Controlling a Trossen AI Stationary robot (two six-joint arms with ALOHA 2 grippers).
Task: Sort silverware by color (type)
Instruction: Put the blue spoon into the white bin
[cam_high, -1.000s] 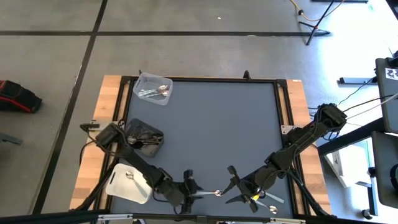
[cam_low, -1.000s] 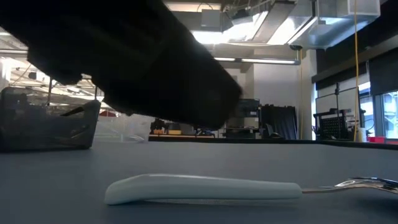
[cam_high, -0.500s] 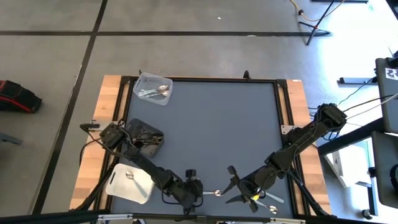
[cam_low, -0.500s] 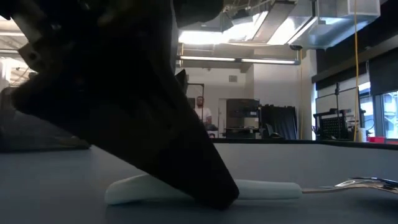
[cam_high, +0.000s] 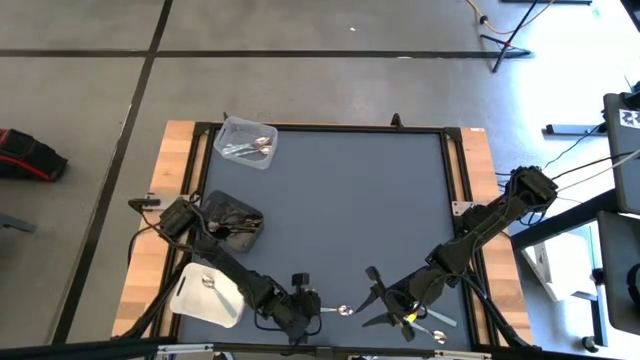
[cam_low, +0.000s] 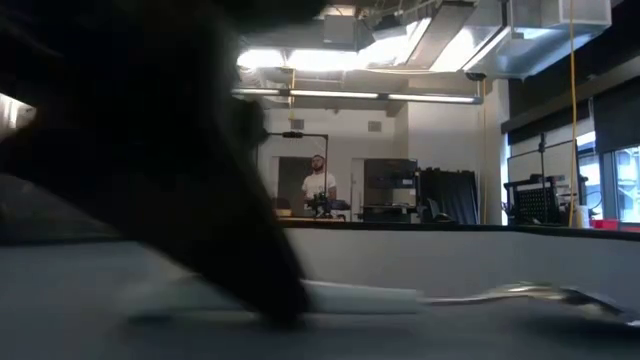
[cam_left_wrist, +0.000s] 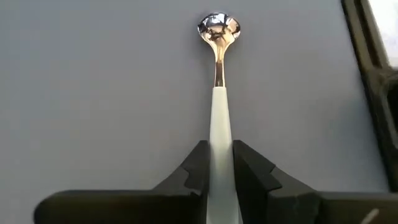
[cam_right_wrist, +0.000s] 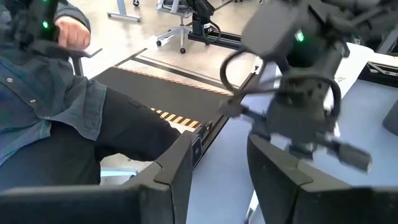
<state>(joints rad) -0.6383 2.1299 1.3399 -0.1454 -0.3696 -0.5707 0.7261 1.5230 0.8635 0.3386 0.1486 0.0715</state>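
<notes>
Table (cam_high: 350, 200) front edge: spoon (cam_left_wrist: 219, 93) handle clamped w/in left claw (cam_left_wrist: 219, 171).

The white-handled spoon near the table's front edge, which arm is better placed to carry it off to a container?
Left. Its gripper has its jaws on the spoon handle, and the tray sits on its side. The right gripper waits beside, open.

Grey-topped table (cam_high: 350, 210) with wooden side edges, bearing a clear tub (cam_high: 246, 142) of spoons at upper left, a dark container (cam_high: 232, 220) at mid left, a white tray (cam_high: 207, 294) at lower left, and loose silverware (cam_high: 432, 322) at lower right
</notes>
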